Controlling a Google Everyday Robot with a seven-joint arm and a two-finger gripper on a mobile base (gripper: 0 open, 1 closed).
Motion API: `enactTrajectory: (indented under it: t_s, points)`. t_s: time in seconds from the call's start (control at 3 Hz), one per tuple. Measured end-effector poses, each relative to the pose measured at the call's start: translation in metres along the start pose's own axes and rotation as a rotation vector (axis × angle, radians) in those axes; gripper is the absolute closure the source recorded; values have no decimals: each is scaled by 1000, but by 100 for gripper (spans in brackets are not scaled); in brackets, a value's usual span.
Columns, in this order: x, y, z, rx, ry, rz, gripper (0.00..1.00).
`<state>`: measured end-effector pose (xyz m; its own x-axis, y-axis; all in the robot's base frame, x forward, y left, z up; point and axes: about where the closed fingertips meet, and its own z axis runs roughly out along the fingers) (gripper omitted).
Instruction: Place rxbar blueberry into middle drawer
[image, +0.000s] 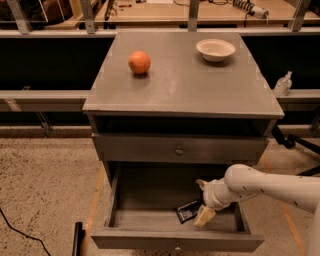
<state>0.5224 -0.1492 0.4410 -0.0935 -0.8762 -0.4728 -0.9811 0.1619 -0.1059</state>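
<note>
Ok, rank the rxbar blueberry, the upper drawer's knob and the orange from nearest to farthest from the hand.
The hand is open, low inside the pulled-out middle drawer.
1. rxbar blueberry, on the drawer floor right beside the hand.
2. knob, on the upper drawer front above.
3. orange, up on the cabinet top, toward its back left.

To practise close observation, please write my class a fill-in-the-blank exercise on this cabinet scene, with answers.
1. The middle drawer is ____, not shut.
2. The gripper, inside it beside the rxbar blueberry, enters from the picture's ____ edge.
3. The cabinet top holds a white bowl and a round ____ fruit.
Answers: open, right, orange.
</note>
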Motion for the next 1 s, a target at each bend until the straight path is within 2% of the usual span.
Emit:
enactTrajectory:
  t_s: [0.33,0.67,1.0]
  points:
    - [-14,2,-37,80,-3,39,29]
    - [-46,5,-102,167,-14,76,53]
    - [-58,-4,-127,212,-8,51,52]
